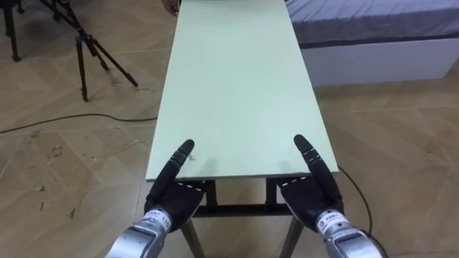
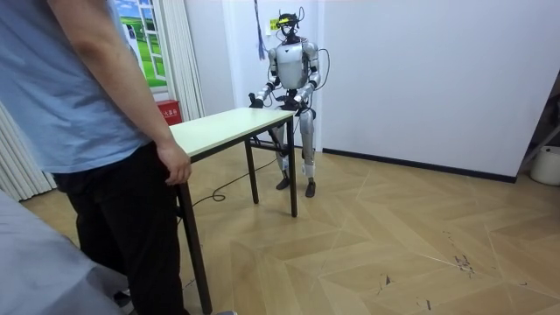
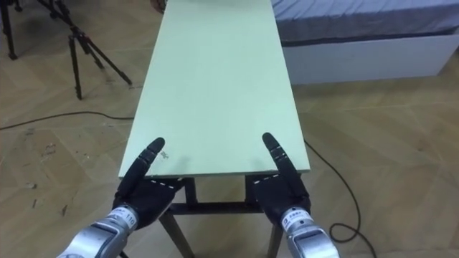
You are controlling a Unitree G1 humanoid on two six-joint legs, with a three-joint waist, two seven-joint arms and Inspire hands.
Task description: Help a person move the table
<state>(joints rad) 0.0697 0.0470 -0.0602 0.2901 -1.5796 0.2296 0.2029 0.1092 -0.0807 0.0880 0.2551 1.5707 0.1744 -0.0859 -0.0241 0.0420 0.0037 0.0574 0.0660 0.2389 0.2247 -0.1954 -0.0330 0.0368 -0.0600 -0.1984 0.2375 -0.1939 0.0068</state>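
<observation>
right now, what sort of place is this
Likely a bedroom-style room set up for robot trials: a bed beside the long table, a tripod on the wood parquet floor, plain white walls.

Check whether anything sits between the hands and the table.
Nothing visible does. The left hand and right hand are at the table's near end, one by each corner, touching its edge.

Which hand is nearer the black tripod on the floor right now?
Left. The left hand rests at the table's near left corner, on the side where the tripod stands. The right hand is at the near right corner, the tabletop's width farther away.
</observation>
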